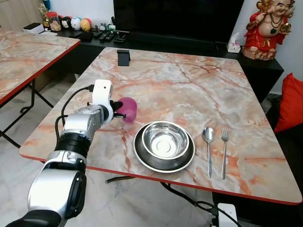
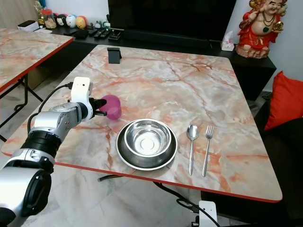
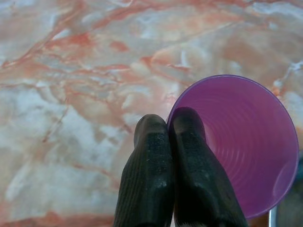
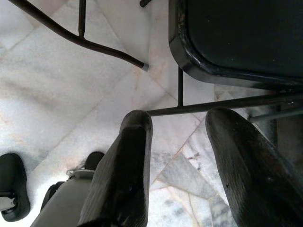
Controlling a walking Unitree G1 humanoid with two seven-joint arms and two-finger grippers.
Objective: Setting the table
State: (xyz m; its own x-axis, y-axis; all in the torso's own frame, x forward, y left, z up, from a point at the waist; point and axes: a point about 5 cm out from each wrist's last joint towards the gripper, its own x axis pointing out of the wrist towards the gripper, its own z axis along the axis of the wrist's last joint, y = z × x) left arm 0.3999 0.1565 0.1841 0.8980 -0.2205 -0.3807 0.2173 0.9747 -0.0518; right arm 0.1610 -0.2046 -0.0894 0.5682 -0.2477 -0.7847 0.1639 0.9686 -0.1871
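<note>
1. Silver left arm (image 1: 71, 142) reaches out from the near table edge. The left gripper (image 3: 170, 130) pinches the rim of a purple plastic cup (image 1: 128, 109): one finger sits inside the cup, the other outside, pressed tight on the wall.
2. The cup hangs tilted from the grip, mouth turned toward the wrist camera, just above or at the marble table (image 1: 189, 80). Contact with the tabletop cannot be confirmed.
3. Judged step: place the cup as part of the setting. A steel bowl (image 1: 164, 139) nested in a dark plate (image 1: 139, 153) lies just beyond the gripper toward the robot's right. A spoon (image 1: 208, 142) and a fork (image 1: 225, 144) lie farther out on that same side.
4. Recommended handling: rotate the wrist until the cup stands upright before lowering. A thin wall probably flexes under the pinch, so avoid side loads.
5. Keep the cup clear of the plate rim during descent, as the gap is small.
6. Release only once the base sits flat, then withdraw upward so the inner finger does not tip the cup.
7. The right gripper (image 4: 177, 161) hangs idle over the floor, fingers spread, holding nothing.
</note>
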